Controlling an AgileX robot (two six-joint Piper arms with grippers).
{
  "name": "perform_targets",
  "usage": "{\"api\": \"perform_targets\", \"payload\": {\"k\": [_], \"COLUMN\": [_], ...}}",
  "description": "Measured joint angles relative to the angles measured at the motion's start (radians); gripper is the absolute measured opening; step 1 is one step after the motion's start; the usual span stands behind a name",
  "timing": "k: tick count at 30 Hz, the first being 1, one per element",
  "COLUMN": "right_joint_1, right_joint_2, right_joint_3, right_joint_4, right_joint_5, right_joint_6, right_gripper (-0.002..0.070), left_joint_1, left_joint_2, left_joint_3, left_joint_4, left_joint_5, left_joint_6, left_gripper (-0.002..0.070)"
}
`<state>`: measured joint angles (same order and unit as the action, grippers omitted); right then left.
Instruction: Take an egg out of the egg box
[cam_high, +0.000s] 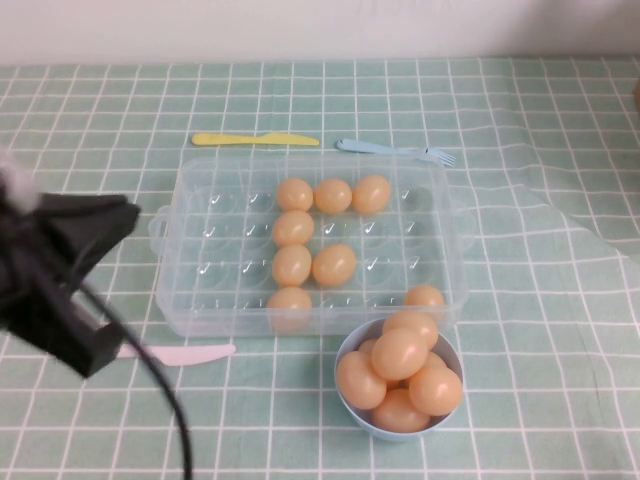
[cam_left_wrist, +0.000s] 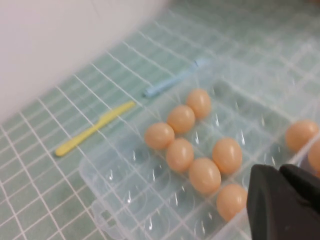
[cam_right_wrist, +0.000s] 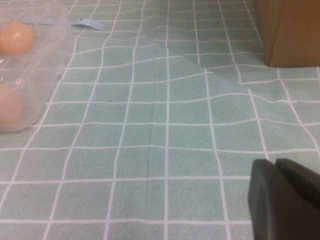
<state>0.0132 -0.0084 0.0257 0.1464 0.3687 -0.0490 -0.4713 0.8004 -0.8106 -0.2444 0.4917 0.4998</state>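
Eggs sit in your egg box (cam_high: 200, 215) — seven in the dimpled cells, plus one more at its near right corner, just by the bowl. Your left gripper (cam_high: 75, 265) hangs off the box's left side, near the pink plastic knife (cam_high: 185, 353), and it is fully shut; nothing shows in it. Your right gripper (cam_right_wrist: 285, 200) is out of the high view; its wrist camera shows it low over bare cloth, well right of the box, looking parked.

The egg (cam_high: 290, 305) in the front row is closest to your left arm, so it looks like the easy one to pick. Each egg sits in its own cup, which keeps it from rolling.

Around the box you have a yellow plastic knife (cam_high: 255, 140) and a blue fork (cam_high: 395, 150) behind it, and a light-blue bowl (cam_high: 345, 395) heaped with eggs in front. The clear wall of the box stands between your left gripper and the eggs — you likely need to come in from above.
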Motion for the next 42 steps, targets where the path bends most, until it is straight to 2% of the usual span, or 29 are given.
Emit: {"api": "perform_targets", "payload": {"k": [5, 17, 23, 27, 32, 37, 42], "right_joint_1": [0.000, 0.000, 0.000, 0.000, 0.000, 0.000, 0.000], "right_joint_2": [0.000, 0.000, 0.000, 0.000, 0.000, 0.000, 0.000], "right_joint_3": [0.000, 0.000, 0.000, 0.000, 0.000, 0.000, 0.000], "right_joint_4": [0.000, 0.000, 0.000, 0.000, 0.000, 0.000, 0.000], "right_joint_5": [0.000, 0.000, 0.000, 0.000, 0.000, 0.000, 0.000], "right_joint_6": [0.000, 0.000, 0.000, 0.000, 0.000, 0.000, 0.000], "right_gripper": [-0.0017, -0.0017, -0.0017, -0.0017, -0.0017, -0.0017, -0.0017], "left_joint_1": [0.000, 0.000, 0.014, 0.076, 0.233, 0.386, 0.411], "left_joint_2": [-0.114, -0.116, -0.211, -0.378, -0.549, -0.704, -0.800], "left_joint_3": [0.092, 0.116, 0.301, 0.498, 0.714, 0.822, 0.835], "left_joint_4": [0.010, 0.012, 0.010, 0.024, 0.037, 0.074, 0.122], "left_joint_5": [-0.066, -0.063, -0.319, -0.564, -0.745, -0.728, -0.579], "left_joint_6": [-0.059, -0.061, -0.059, -0.076, -0.163, -0.249, -0.280], "left_gripper": [-0.0001, -0.0001, -0.0002, -0.0002, -0.0002, -0.0002, -0.0002]}}
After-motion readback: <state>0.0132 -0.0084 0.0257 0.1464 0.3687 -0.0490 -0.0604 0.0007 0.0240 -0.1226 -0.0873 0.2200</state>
